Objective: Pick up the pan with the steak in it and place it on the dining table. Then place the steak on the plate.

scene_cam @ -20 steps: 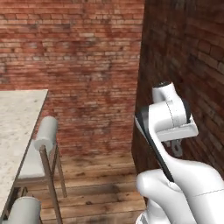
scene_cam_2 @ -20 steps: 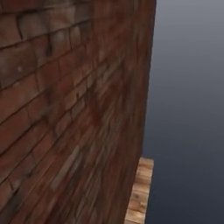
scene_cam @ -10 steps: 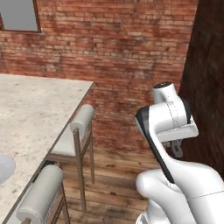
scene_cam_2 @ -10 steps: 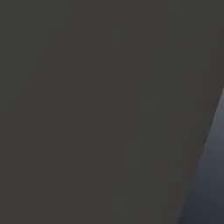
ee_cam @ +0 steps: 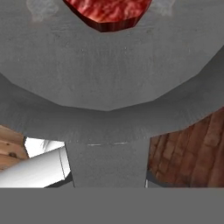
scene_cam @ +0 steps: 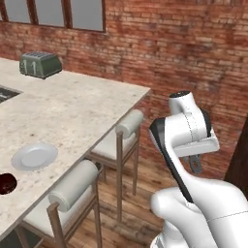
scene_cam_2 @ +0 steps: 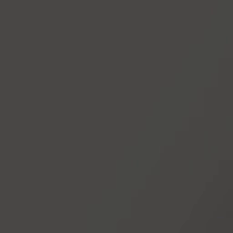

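we cannot make out the claw's fingertips; they sit under the handle of the pan (ee_cam: 109,78) at the bottom of the hand view, where the handle's grey stub runs straight down toward the camera. the claw is drawn nearly together, and from the way the handle fills that spot we take it to be pinching the handle, though the contact itself is hidden. the pan's grey floor and curved rim spread across most of the hand view, its far side cut off by the top edge. the steak (ee_cam: 107,13) lies on the pan's floor at the top, red with pale streaks, and we see just its near end. past the rim, bits of brick wall and wood floor show.

in the left base view the arm (scene_cam: 186,140) folds up at lower right, its hand hidden behind it. to the left runs the dining table (scene_cam: 87,109), with the plate (scene_cam: 35,156) near its front edge. a dark red round thing (scene_cam: 6,184) is cut by the left edge. a green toaster (scene_cam: 40,65) stands far back, two stools (scene_cam: 75,186) alongside. the right base view is a flat dark grey blur.
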Motion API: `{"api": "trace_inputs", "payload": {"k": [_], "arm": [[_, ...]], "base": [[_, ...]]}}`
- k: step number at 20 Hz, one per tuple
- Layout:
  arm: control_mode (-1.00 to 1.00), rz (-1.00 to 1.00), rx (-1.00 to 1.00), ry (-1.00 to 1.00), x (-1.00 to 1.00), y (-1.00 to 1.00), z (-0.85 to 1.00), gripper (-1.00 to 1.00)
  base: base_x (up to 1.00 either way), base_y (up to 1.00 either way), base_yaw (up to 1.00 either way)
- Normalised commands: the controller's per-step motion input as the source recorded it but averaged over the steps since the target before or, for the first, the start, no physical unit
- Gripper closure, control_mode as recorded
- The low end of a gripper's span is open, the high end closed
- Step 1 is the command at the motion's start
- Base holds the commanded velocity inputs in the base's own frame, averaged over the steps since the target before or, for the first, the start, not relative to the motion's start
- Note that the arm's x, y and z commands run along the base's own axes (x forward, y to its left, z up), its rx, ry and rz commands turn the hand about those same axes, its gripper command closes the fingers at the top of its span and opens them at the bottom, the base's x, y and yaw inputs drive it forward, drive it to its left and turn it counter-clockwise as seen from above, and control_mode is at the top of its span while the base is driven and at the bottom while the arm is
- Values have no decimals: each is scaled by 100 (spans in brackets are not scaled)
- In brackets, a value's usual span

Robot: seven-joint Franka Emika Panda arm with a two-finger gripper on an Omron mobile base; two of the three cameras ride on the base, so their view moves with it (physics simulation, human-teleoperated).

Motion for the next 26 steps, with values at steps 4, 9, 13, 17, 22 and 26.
{"api": "trace_inputs", "payload": {"k": [4,9,13,17,22,26], "arm": [[100,0,0,0,0,0,0,100],[100,0,0,0,0,0,0,100],[100,0,0,0,0,0,0,100],[100,0,0,0,0,0,0,100],[100,0,0,0,0,0,0,100],[100,0,0,0,0,0,0,100]], "base": [[0,1,50],[0,1,50],[0,0,50],[0,0,50],[-3,0,49],[-12,0,44]]}}
